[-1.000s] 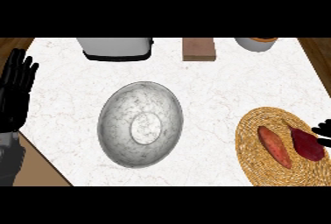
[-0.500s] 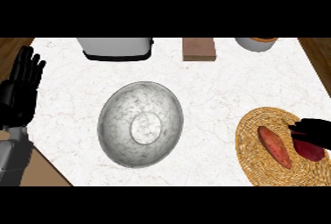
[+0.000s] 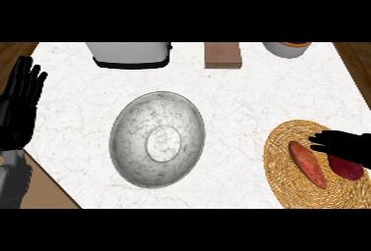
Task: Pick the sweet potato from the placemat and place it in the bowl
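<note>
— So what's changed?

— My right robot hand [image 3: 346,146] has slid in over the woven placemat [image 3: 290,184], fingers still straight, hovering above the darker reddish vegetable. Nothing gripped; I judge the grasp comes next.

— Counts?

— One sweet potato, one darker reddish vegetable [image 3: 348,167] beside it, one marble bowl [image 3: 157,139] mid-table [image 3: 239,103]. My left robot hand [image 3: 17,112] has shifted slightly at the left edge, open, resting.
</note>
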Controlling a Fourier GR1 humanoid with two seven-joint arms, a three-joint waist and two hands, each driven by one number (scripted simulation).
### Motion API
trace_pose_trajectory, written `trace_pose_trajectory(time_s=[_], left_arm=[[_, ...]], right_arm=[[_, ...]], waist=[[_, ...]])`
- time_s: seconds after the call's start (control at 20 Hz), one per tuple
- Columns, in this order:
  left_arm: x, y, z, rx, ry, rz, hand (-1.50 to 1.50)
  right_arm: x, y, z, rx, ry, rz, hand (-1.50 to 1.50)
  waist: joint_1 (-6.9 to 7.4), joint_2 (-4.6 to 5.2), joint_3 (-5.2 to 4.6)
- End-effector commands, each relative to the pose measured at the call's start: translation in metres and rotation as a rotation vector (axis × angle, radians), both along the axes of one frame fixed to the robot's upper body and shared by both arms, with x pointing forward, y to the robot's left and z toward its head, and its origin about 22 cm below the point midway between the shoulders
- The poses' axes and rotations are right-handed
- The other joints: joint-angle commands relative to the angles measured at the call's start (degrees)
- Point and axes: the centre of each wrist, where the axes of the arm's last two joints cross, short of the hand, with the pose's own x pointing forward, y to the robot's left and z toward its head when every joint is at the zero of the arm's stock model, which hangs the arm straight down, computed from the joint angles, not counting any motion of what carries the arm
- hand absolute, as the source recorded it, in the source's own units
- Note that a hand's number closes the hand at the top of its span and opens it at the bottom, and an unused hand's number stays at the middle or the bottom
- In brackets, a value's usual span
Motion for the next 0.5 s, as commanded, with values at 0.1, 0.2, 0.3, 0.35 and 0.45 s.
trace_pose_trajectory(time_s=[0.1,0.2,0.3,0.35,0.45], left_arm=[[-0.001,0.019,-0.005,0.001,0.001,0.016,0.00],[0.003,-0.001,-0.007,0.000,-0.005,0.012,0.00],[0.009,-0.019,0.003,0.000,0.006,0.004,0.00],[-0.010,-0.002,0.009,0.005,-0.002,0.023,0.00],[0.003,0.013,0.003,-0.010,0.007,-0.002,0.00]], right_arm=[[0.004,-0.004,-0.024,0.053,0.051,0.073,-1.50],[0.007,-0.004,-0.024,0.058,0.044,0.069,-1.50],[0.007,0.020,-0.041,0.052,0.041,0.093,-1.50],[0.012,0.022,-0.024,0.044,0.046,0.099,-1.50],[0.015,0.023,-0.040,0.031,0.042,0.080,-1.50]], waist=[[-0.24,-0.02,-0.01],[-0.44,-0.06,-0.01],[-0.38,-0.06,0.00],[-0.17,-0.15,-0.01],[-0.37,-0.05,-0.02]])
